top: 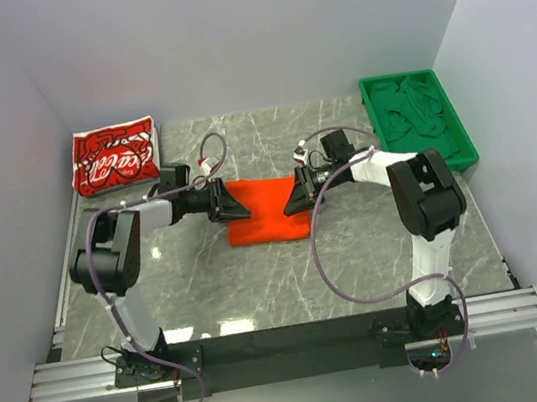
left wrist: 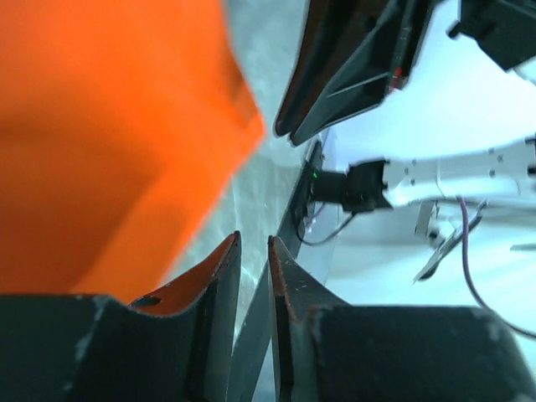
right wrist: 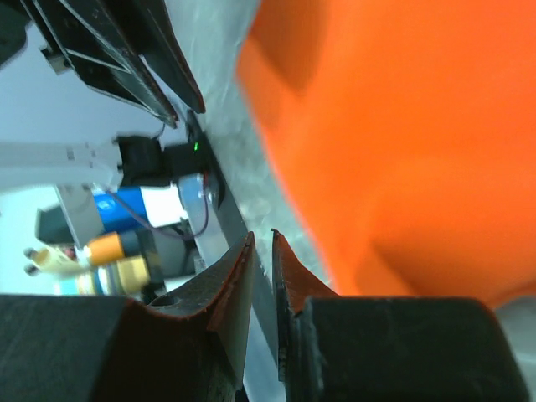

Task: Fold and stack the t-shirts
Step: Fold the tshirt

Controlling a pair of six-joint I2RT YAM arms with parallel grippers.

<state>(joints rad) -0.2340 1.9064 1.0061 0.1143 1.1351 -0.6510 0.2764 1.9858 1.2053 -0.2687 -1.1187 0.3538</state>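
Middle t-shirt (top: pixel 268 213) lies flat around the center of the table (top: pixel 261 283), with the left gripper (top: pixel 244 207) at its left edge and the right gripper (top: pixel 289 204) at its right edge. Second t-shirt (top: pixel 116 157) sits in the far left corner. The tray (top: pixel 462 138) is over at the far right, with cloth (top: pixel 407 110) inside it.

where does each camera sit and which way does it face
top external: above and behind the bases, looking down on the table; both arms show
left wrist: on the left arm, facing across the orange t-shirt; left pincer below, right pincer opposite
right wrist: mirrored, right pincer below, left pincer opposite
shared: all three see the orange t-shirt
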